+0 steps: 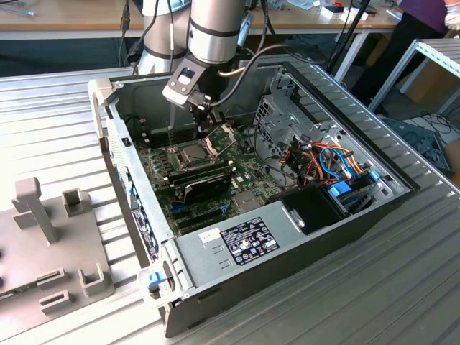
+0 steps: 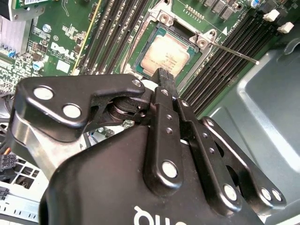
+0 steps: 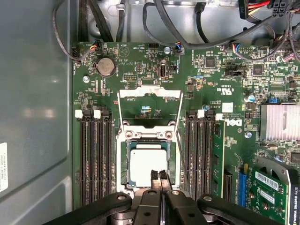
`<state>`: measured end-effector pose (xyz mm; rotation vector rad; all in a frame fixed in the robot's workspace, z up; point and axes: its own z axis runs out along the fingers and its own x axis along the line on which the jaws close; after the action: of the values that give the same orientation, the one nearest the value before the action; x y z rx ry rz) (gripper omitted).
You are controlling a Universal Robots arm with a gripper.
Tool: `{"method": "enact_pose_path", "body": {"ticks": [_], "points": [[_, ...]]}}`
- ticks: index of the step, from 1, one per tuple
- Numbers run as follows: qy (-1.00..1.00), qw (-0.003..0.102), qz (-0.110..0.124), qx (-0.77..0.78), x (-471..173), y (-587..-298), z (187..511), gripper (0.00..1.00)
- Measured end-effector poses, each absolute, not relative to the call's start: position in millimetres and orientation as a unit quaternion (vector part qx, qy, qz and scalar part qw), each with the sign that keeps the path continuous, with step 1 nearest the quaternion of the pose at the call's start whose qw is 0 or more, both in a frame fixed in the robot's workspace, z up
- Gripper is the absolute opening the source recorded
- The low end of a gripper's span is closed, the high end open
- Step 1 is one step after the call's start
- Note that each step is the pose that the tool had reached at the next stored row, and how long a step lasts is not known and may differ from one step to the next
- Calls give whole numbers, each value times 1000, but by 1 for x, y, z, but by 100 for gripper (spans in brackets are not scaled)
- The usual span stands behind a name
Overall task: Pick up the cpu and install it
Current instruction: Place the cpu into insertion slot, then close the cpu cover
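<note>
The cpu [image 3: 146, 166], a small square chip with a silvery top, lies flat in the dark socket on the green motherboard [image 3: 220, 79]; it is also seen from the other side in the second wrist view [image 2: 164, 52] and in the exterior view [image 1: 192, 152]. The socket's hinged metal frame [image 3: 149, 91] stands swung back, off the chip. My gripper [image 3: 159, 175] hovers just above the chip's near edge, its two black fingers pressed together with nothing between them. In the exterior view the gripper [image 1: 203, 121] hangs over the socket inside the open computer case [image 1: 287, 237].
Memory slots [image 3: 96, 154] flank the socket on both sides. A thin lever rod [image 2: 234, 52] sticks out beside the socket. A black oblong module [image 1: 207, 185], a power supply [image 1: 244, 241] and bundled cables [image 1: 334, 162] sit in the case. A grey fixture [image 1: 43, 237] stands at the exterior view's left.
</note>
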<state>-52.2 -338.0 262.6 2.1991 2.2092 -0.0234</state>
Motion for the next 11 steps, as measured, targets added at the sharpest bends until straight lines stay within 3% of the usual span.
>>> {"method": "enact_pose_path", "body": {"ticks": [11], "points": [[709, 12, -8, 705, -52, -338, 268, 11]]}}
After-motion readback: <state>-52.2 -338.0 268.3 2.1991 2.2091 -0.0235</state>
